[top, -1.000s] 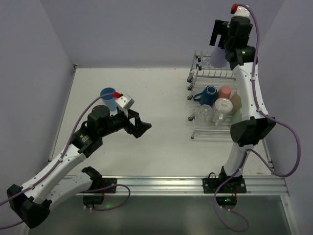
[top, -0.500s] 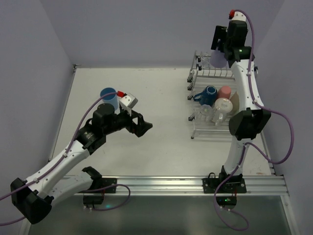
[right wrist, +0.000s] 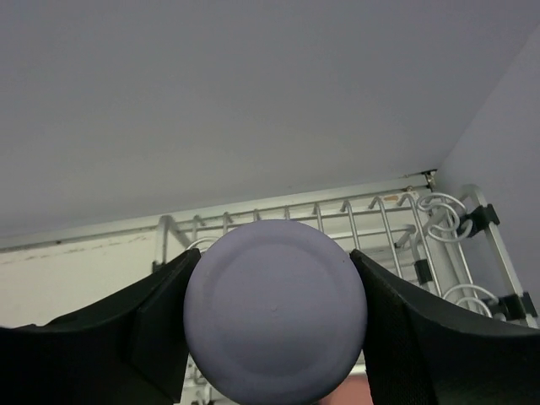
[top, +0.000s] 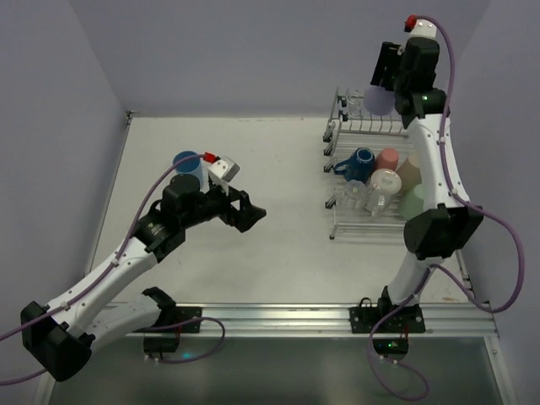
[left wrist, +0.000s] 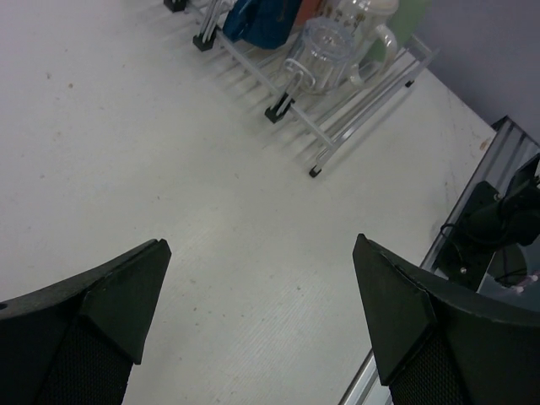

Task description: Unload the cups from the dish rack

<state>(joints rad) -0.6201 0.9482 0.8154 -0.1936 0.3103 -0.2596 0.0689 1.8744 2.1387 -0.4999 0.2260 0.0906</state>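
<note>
The left gripper is spread wide above the bare table, and nothing is held in it. Just behind that arm, a light-blue tumbler is stood upright on the table, well apart from the dish rack. In the silver wire rack's near part, a clear glass, a dark-blue mug, a pink cup, a beige cup and a green cup are crowded together. Above the rack's far end, a matte lavender tumbler is clamped between the fingers of the right gripper, its round base turned toward the wrist camera.
</note>
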